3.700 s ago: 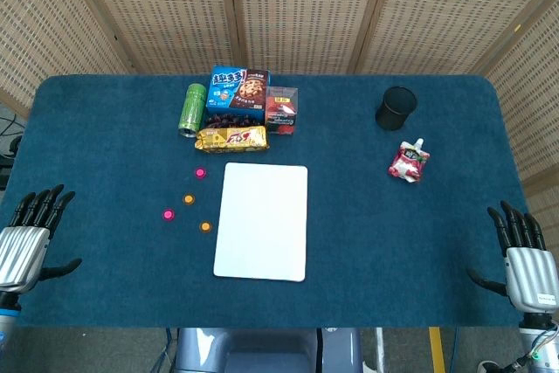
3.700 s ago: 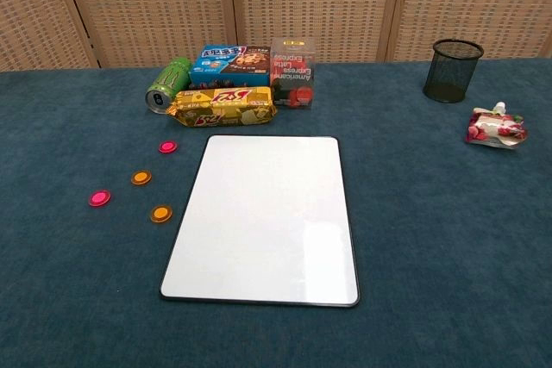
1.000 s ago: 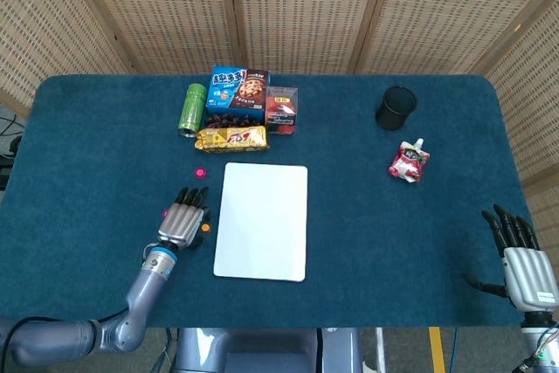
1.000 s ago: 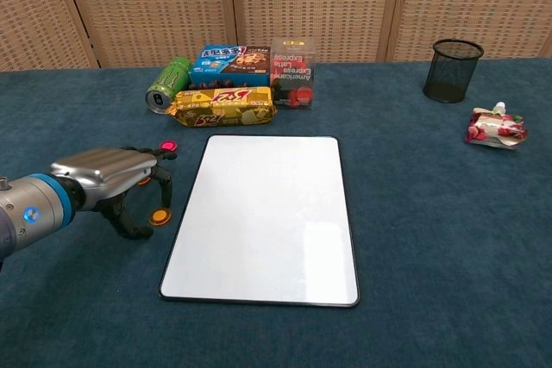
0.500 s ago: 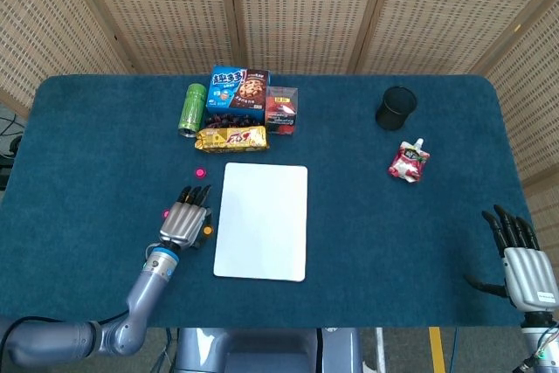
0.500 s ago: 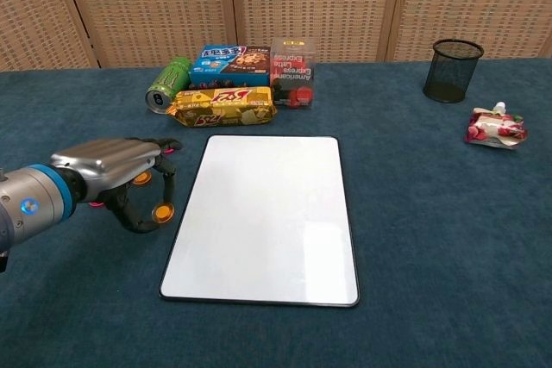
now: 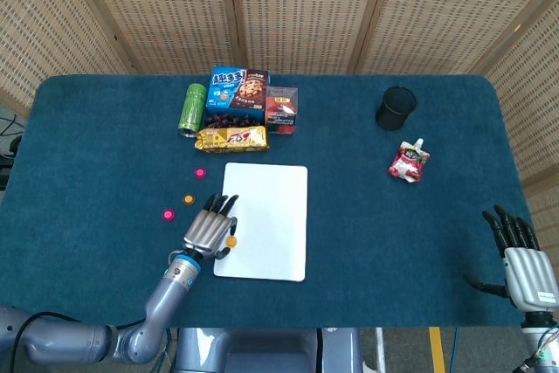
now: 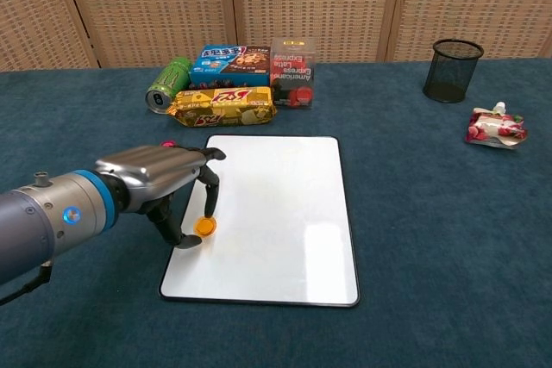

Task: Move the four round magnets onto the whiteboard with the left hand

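Left hand pinching an orange magnet over the whiteboard's left edge

The left hand [image 8: 164, 180] grips an orange magnet [image 8: 204, 227] just above the whiteboard [image 8: 276, 213]. Two pink magnets [image 7: 200, 172] [image 7: 169, 214] and another orange magnet [image 7: 188, 199] lie on the blue surface [image 7: 105, 155], left of the board. The right hand [image 7: 522, 259] rests apart, fingers spread, holding nothing

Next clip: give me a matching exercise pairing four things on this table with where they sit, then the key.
Things:
1. orange magnet at the left robot hand
2. green can
3. black mesh cup
4. red pouch

Places:
A. far right, alone
B. on the whiteboard
C. lying left of the snack boxes
D. right side, nearer than the cup

Pairs: 1-B, 2-C, 3-A, 4-D
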